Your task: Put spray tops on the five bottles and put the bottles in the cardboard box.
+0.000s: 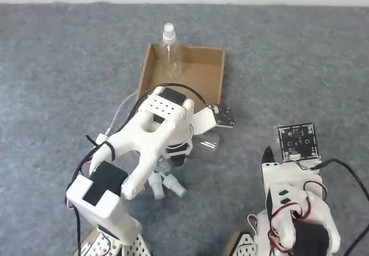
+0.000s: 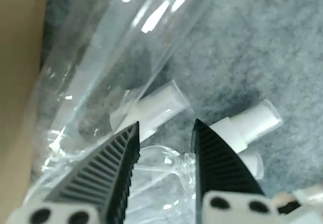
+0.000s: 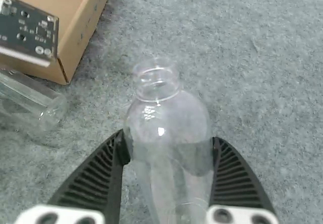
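A clear bottle [image 3: 166,123] with a bare neck sits between the fingers of my right gripper [image 3: 167,137], which is shut on its body. My left gripper [image 2: 165,127] hangs open over a heap of clear bottles [image 2: 126,47] and white spray tops [image 2: 156,108], with a second top [image 2: 250,123] beside it. That heap lies just in front of the cardboard box [image 1: 216,71]. One bottle with a spray top [image 1: 170,48] stands at the far left inside the box. My left arm [image 1: 153,132] covers most of the heap from above.
Another clear bottle [image 1: 210,143] lies on the grey carpet by the box's near right corner, also seen as a bottle [image 3: 30,103] next to the box wall [image 3: 81,27]. A bare circuit board [image 3: 25,30] hangs over that corner.
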Tool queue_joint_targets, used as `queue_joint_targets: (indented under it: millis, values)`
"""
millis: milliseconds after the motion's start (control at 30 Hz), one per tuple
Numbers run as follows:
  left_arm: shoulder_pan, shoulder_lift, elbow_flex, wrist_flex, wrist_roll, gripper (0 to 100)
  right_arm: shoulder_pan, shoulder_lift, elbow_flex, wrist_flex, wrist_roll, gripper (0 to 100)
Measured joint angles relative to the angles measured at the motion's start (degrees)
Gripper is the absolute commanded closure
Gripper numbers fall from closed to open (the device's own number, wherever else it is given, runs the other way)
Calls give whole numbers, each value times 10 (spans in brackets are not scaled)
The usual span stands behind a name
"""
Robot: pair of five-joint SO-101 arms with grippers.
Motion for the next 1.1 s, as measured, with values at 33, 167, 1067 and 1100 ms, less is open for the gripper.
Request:
queue_joint_targets:
  millis: [33,167,1067,1100]
  values:
    - [0,0,-1,0,-16,830,0,0,0,0,0,881]
    - [0,0,-1,0,-71,830,0,0,0,0,0,881]
    - [71,58,-2,-35,-164,859,0,0,0,0,0,881]
    - [71,58,-2,-35,-160,852,0,0,0,0,0,881]
